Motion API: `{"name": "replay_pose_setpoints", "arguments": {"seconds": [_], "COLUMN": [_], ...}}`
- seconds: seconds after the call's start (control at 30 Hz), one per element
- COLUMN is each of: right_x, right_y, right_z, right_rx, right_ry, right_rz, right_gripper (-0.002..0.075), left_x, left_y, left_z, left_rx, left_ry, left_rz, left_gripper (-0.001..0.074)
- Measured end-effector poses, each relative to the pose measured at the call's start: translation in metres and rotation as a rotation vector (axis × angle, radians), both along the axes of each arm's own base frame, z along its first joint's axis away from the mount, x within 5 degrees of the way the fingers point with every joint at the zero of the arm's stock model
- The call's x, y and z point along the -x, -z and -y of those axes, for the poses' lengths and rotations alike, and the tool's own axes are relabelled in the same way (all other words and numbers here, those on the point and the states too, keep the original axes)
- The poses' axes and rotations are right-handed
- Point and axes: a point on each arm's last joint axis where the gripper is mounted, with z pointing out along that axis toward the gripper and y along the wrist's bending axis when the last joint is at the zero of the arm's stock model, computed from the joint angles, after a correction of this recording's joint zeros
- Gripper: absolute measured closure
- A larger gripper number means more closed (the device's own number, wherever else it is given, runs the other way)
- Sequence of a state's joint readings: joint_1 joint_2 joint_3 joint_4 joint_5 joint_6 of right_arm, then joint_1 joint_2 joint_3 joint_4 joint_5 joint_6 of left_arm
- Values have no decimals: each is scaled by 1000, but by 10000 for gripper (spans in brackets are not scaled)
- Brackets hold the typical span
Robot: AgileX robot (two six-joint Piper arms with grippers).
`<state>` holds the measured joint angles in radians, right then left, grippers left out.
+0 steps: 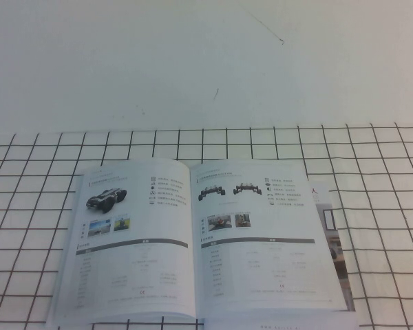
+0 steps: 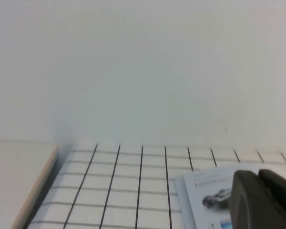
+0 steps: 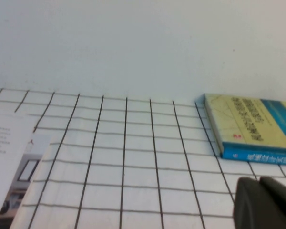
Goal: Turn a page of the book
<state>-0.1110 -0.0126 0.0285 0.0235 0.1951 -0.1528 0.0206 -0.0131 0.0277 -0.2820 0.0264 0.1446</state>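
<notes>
The book (image 1: 193, 240) lies open and flat on the checked cloth, near the front of the table. Its right-hand sheet, the page (image 1: 261, 234), shows two black wheeled chassis at the top and a grey-barred table below. The facing sheet (image 1: 134, 237) shows a single dark rover. Neither arm appears in the high view. My left gripper (image 2: 260, 177) is shut with nothing in it, hovering short of the book's near edge. My right gripper (image 3: 260, 183) is shut and empty too, over bare cloth to the right of the book's edge (image 3: 5, 138).
A booklet with a room photo (image 1: 334, 234) pokes out from under the book's right side. A blue and yellow book (image 3: 250, 129) lies flat further right. The checked cloth (image 1: 372, 158) ends at a white wall behind; its left edge (image 2: 38, 186) borders a bare tabletop.
</notes>
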Motion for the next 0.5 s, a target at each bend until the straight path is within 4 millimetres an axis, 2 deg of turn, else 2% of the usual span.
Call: {"name": "replay_pose_setpoints", "arguments": {"seconds": [0.23, 0.33, 0.5], "right_x": [-1, -1, 0], "right_y": [-21, -29, -33], "right_z": [1, 1, 1], "right_rx": [24, 34, 38], "right_ry": [9, 12, 14], "right_rz": [236, 324, 361], "right_gripper": [728, 728, 728], "left_x": [2, 3, 3], "left_y": [-18, -21, -21], "left_z": [-5, -6, -6], "left_rx": [32, 41, 44], "left_ry": [-55, -66, -66], "left_rz": [197, 233, 233], "left_gripper": [737, 737, 737]}}
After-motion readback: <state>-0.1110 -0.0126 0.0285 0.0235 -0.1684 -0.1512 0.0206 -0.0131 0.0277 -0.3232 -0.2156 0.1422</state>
